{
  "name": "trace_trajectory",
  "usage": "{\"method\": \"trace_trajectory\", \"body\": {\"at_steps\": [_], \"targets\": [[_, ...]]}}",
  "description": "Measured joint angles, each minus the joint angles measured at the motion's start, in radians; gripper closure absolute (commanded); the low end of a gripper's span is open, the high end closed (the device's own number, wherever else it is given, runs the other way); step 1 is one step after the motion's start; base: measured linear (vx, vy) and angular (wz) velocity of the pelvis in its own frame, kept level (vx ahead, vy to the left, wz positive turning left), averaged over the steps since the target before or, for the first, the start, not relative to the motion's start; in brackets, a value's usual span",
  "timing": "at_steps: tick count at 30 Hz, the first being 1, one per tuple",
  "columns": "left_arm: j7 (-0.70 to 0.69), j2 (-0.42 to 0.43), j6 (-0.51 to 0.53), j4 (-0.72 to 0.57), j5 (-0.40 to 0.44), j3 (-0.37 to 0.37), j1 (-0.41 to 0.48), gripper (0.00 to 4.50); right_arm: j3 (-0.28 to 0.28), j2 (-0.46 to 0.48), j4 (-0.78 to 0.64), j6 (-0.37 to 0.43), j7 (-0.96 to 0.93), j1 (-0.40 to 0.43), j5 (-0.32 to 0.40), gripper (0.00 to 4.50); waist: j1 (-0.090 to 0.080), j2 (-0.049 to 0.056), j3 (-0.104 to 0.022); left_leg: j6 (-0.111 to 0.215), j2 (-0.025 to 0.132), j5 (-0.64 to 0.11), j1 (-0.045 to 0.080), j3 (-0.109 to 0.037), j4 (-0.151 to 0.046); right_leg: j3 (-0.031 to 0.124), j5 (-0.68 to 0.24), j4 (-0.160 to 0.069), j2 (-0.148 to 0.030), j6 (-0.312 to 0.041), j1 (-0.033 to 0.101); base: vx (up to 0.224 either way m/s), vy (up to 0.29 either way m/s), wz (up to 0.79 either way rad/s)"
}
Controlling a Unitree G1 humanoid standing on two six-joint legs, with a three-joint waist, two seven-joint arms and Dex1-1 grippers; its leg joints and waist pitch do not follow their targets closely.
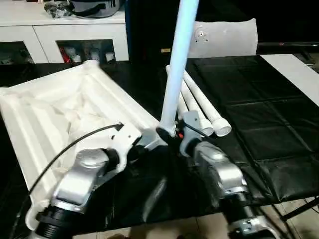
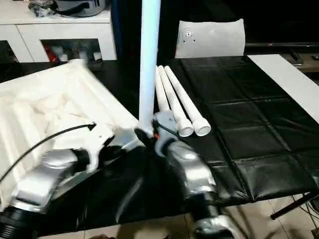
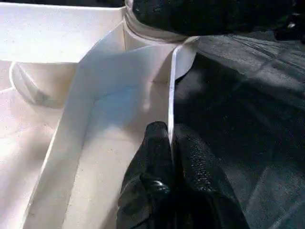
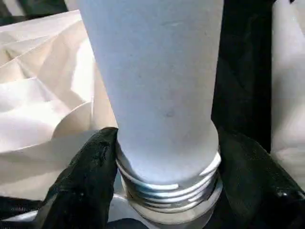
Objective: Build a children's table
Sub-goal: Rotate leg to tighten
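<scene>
The children's table top [image 1: 60,109] lies upside down on the left, ribbed underside up. One white leg [image 1: 178,55] stands upright in the top's near right corner socket [image 3: 157,38]. Its threaded end [image 4: 167,188] sits at the socket mouth. My right gripper [image 1: 172,133] is shut on this leg just above the thread, one black finger [image 4: 88,181] on each side. My left gripper [image 3: 170,136] is shut on the thin rim wall [image 3: 171,86] of the table top, close to that corner. Three more legs [image 2: 182,107] lie side by side on the black surface behind the right gripper.
The black-covered work surface [image 1: 259,124] stretches to the right, its front edge close to my forearms. A white cabinet [image 1: 75,30] with shelves stands at the back left. A white plastic piece [image 1: 227,37] stands at the back, and a white board [image 1: 294,69] lies at the far right.
</scene>
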Motion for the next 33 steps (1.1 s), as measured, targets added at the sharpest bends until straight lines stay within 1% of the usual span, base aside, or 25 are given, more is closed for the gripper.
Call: {"method": "trace_trajectory", "body": {"at_steps": [1, 3, 5, 6, 7, 8, 10, 11, 13, 15, 17, 21, 24, 27, 30, 32, 33], "targets": [[0.003, -0.001, 0.002, -0.003, 0.003, -0.003, -0.001, 4.5, 0.0, 0.004, -0.004, -0.007, 0.0, 0.001, -0.003, 0.96, 0.0, 0.0, 0.0, 0.0, -0.001, 0.0, -0.001, 0.0, 0.0, 0.001, 0.002, 0.0, 0.0, 0.0, -0.001, 0.0, 0.0, 0.0], [-0.007, 0.014, -0.002, -0.008, 0.002, -0.02, -0.007, 4.5, 0.009, -0.016, -0.038, -0.03, 0.015, 0.033, -0.011, 0.7, 0.007, 0.0, 0.0, 0.0, -0.001, -0.002, -0.003, 0.0, 0.0, 0.001, 0.003, 0.0, 0.0, 0.0, -0.002, 0.0, 0.0, 0.0], [-0.052, 0.061, -0.042, -0.005, -0.006, -0.035, -0.009, 4.5, 0.034, -0.078, -0.094, -0.043, 0.087, 0.078, -0.005, 0.56, 0.017, 0.0, 0.0, -0.002, 0.0, -0.005, -0.004, 0.0, 0.0, 0.0, 0.008, 0.0, 0.0, -0.001, -0.003, 0.0, 0.0, 0.0], [-0.07, 0.079, -0.055, -0.002, -0.013, -0.035, -0.009, 4.5, 0.045, -0.101, -0.112, -0.049, 0.124, 0.094, -0.001, 0.38, 0.018, 0.0, 0.0, -0.002, 0.0, -0.006, -0.005, 0.0, -0.001, 0.0, 0.008, 0.0, 0.0, 0.0, -0.003, 0.0, 0.0, 0.0], [-0.079, 0.087, -0.064, 0.001, -0.016, -0.033, -0.009, 4.5, 0.05, -0.115, -0.121, -0.053, 0.15, 0.101, 0.002, 0.38, 0.018, 0.0, 0.0, -0.002, 0.001, -0.006, -0.006, 0.0, -0.001, 0.0, 0.008, 0.0, 0.001, 0.0, -0.005, 0.0, 0.0, 0.0], [-0.1, 0.1, -0.086, 0.009, -0.017, -0.032, -0.011, 4.5, 0.05, -0.141, -0.137, -0.054, 0.183, 0.11, 0.011, 0.18, 0.018, 0.001, 0.0, -0.003, 0.002, -0.006, -0.007, -0.001, -0.002, -0.001, 0.008, 0.0, 0.002, 0.0, -0.006, 0.0, 0.0, 0.0], [-0.147, 0.141, -0.135, 0.026, -0.031, -0.032, -0.011, 4.5, 0.054, -0.188, -0.173, -0.055, 0.245, 0.126, 0.034, 0.12, 0.019, 0.001, 0.001, -0.003, 0.003, -0.005, -0.01, -0.003, -0.001, -0.005, 0.008, 0.0, 0.002, 0.0, -0.007, 0.0, 0.0, 0.0], [-0.188, 0.175, -0.171, 0.039, -0.038, -0.033, -0.012, 4.5, 0.055, -0.22, -0.194, -0.058, 0.291, 0.131, 0.045, 0.05, 0.021, 0.002, 0.001, -0.003, 0.004, -0.005, -0.01, -0.003, -0.001, -0.007, 0.008, 0.0, 0.002, -0.001, -0.007, 0.0, 0.0, 0.0], [-0.244, 0.214, -0.217, 0.062, -0.045, -0.031, -0.014, 4.5, 0.051, -0.273, -0.219, -0.067, 0.359, 0.132, 0.066, 0.05, 0.025, 0.003, 0.002, -0.003, 0.004, -0.005, -0.01, -0.004, -0.001, -0.009, 0.008, 0.0, 0.001, -0.001, -0.005, 0.0, 0.0, 0.0], [-0.334, 0.279, -0.284, 0.087, -0.062, -0.037, -0.016, 4.5, 0.051, -0.339, -0.255, -0.065, 0.454, 0.132, 0.097, 0.05, 0.031, 0.005, 0.002, -0.003, 0.004, -0.005, -0.01, -0.004, 0.0, -0.01, 0.008, -0.001, 0.0, -0.001, -0.004, 0.0, 0.0, 0.0], [-0.38, 0.305, -0.314, 0.103, -0.071, -0.038, -0.016, 4.5, 0.049, -0.371, -0.273, -0.062, 0.504, 0.132, 0.112, 0.05, 0.037, 0.006, 0.002, -0.003, 0.004, -0.005, -0.009, -0.004, 0.001, -0.011, 0.008, -0.001, -0.001, -0.001, -0.002, 0.0, 0.0, 0.0], [-0.491, 0.345, -0.405, 0.146, -0.096, -0.054, -0.022, 4.5, 0.086, -0.448, -0.285, -0.043, 0.65, 0.128, 0.139, 0.05, 0.049, 0.006, 0.002, -0.003, 0.004, -0.005, -0.009, -0.004, 0.002, -0.013, 0.008, -0.001, -0.002, -0.001, 0.0, 0.0, 0.0, 0.0], [-0.567, 0.371, -0.453, 0.175, -0.114, -0.064, -0.03, 4.5, 0.116, -0.493, -0.275, -0.047, 0.731, 0.113, 0.137, 0.05, 0.052, 0.006, 0.002, -0.003, 0.004, -0.005, -0.009, -0.004, 0.002, -0.014, 0.008, 0.0, -0.003, -0.001, 0.0, 0.0, 0.0, 0.0], [-0.646, 0.391, -0.497, 0.191, -0.123, -0.084, -0.037, 4.5, 0.152, -0.514, -0.23, -0.081, 0.791, 0.071, 0.116, 0.05, 0.053, 0.005, 0.002, -0.003, 0.005, -0.005, -0.009, -0.004, 0.003, -0.015, 0.009, 0.0, -0.003, -0.002, 0.0, 0.0, 0.0, 0.0], [-0.675, 0.401, -0.529, 0.203, -0.118, -0.103, -0.053, 4.5, 0.184, -0.511, -0.198, -0.114, 0.835, 0.047, 0.106, 0.05, 0.055, 0.004, 0.001, -0.003, 0.005, -0.005, -0.009, -0.004, 0.004, -0.015, 0.009, 0.001, -0.003, -0.002, 0.0, 0.0, 0.0, 0.0], [-0.682, 0.402, -0.536, 0.211, -0.115, -0.112, -0.064, 4.5, 0.193, -0.506, -0.183, -0.122, 0.841, 0.041, 0.104, 0.05, 0.055, 0.004, 0.001, -0.003, 0.005, -0.005, -0.009, -0.004, 0.004, -0.015, 0.009, 0.001, -0.003, -0.003, 0.0, 0.0, 0.0, 0.0], [-0.688, 0.4, -0.538, 0.216, -0.115, -0.113, -0.067, 4.5, 0.199, -0.506, -0.17, -0.137, 0.848, 0.035, 0.1, 0.31, 0.055, 0.004, 0.001, -0.003, 0.005, -0.005, -0.009, -0.004, 0.005, -0.015, 0.009, 0.001, -0.003, -0.003, 0.0, 0.0, 0.0, 0.0]]}}
